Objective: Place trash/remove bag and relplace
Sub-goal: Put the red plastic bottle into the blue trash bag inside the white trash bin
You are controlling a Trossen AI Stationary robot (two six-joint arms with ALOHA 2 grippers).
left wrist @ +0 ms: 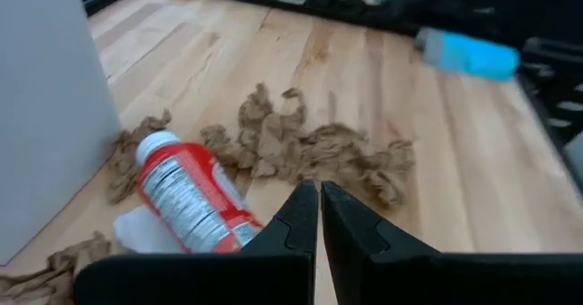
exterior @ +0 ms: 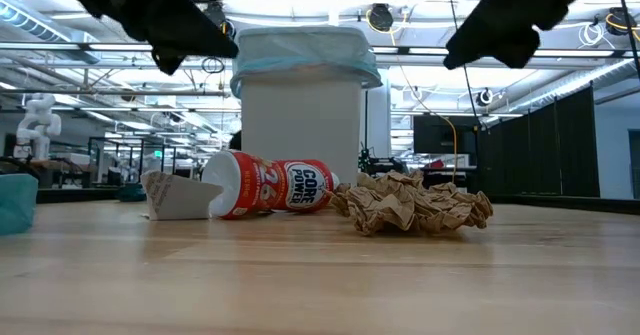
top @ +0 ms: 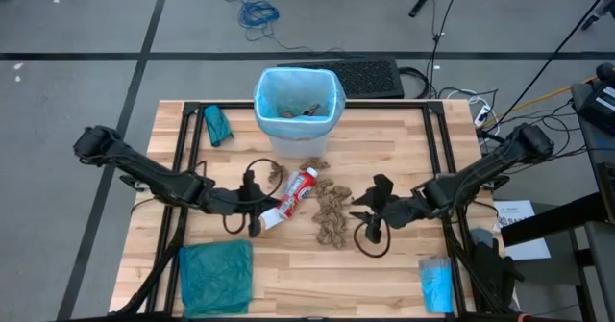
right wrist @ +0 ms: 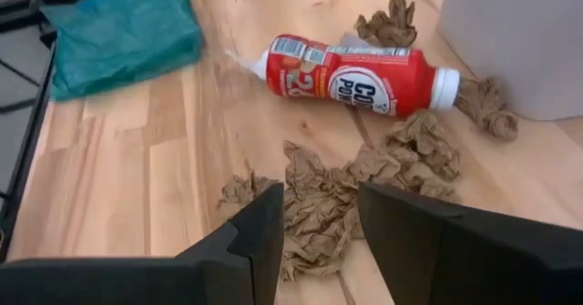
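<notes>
The white bin (top: 298,139) stands at the table's far middle, lined with the light blue bag (top: 298,96), whose rim folds over the bin's edge. Some trash lies inside. In front of it the red-and-white tube (top: 296,197) lies on its side among crumpled brown paper scraps (top: 332,214). My left gripper (left wrist: 319,194) hovers shut just left of the tube's near end (left wrist: 196,209), touching nothing. My right gripper (right wrist: 319,200) hangs open over the right part of the scraps (right wrist: 319,209), clear of them.
A darker teal bag (top: 216,279) lies flat at the near left, and a small teal bundle (top: 217,125) sits left of the bin. A bright blue roll (top: 435,284) lies near the right front corner. Black frame rails (top: 187,159) run along both table sides.
</notes>
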